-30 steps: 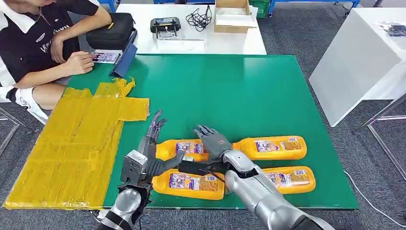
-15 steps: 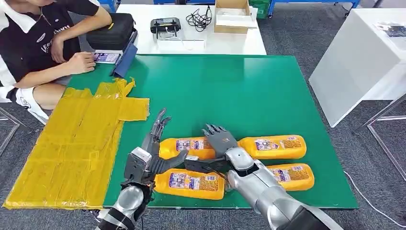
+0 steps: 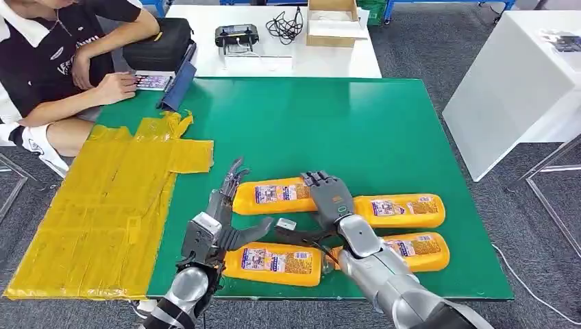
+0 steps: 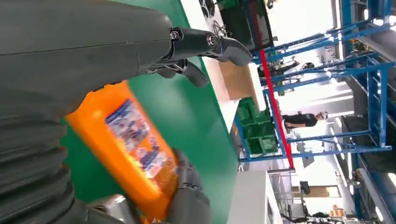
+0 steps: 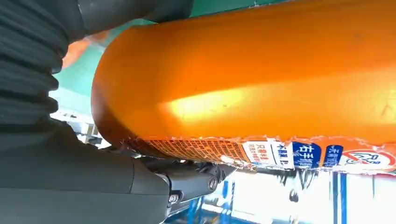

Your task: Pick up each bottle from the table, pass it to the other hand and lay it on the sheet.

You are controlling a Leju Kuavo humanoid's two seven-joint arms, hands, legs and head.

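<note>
Right hand (image 3: 327, 195) holds the bottle (image 3: 277, 195) above the counter (image 3: 356, 130); we keep it level for the spread, empty left hand (image 3: 223, 212).

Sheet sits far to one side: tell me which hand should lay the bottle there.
Probably left. The left hand is beside the yellow sheet; the right hand holds the bottle farther away.

My right hand (image 3: 332, 199) has lifted the orange bottle (image 3: 274, 195) off the green table (image 3: 356, 130) — higher than 1.0 s ago — and slightly to the right; my left hand (image 3: 223, 216) shifted slightly, fingers spread.
</note>
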